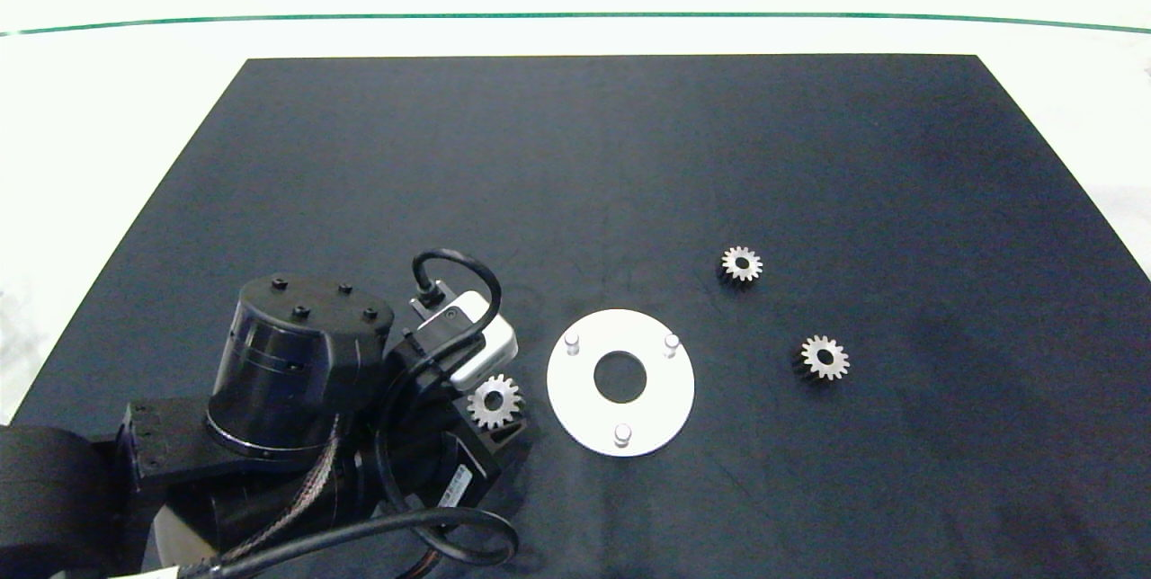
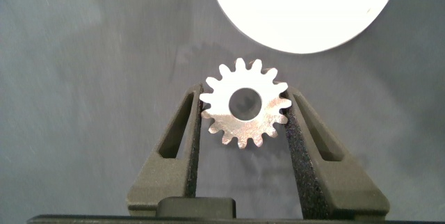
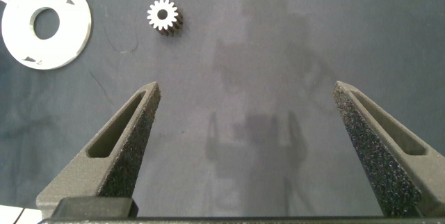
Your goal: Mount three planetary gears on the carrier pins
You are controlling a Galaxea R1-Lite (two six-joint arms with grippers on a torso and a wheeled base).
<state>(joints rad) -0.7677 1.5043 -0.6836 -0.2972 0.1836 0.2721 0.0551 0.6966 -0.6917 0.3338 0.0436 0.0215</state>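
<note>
My left gripper (image 2: 245, 104) is shut on one planetary gear (image 2: 245, 111), its pads pressing the teeth on both sides, just left of the white disc (image 1: 575, 395). In the head view that gear (image 1: 495, 401) is held tilted above the mat, its face toward the camera. The three carrier pins (image 1: 572, 343) (image 1: 671, 343) (image 1: 622, 434) stand bare on the disc. Two more planetary gears (image 1: 742, 265) (image 1: 824, 358) lie on the mat to the disc's right. The right gripper (image 3: 247, 88) hangs open over bare mat, outside the head view; its wrist view shows the disc (image 3: 69, 40) and one gear (image 3: 164, 17) further off.
A dark mat (image 1: 575, 165) covers the white table, with open mat behind and to the right of the parts. The left arm (image 1: 297, 381) fills the near left corner.
</note>
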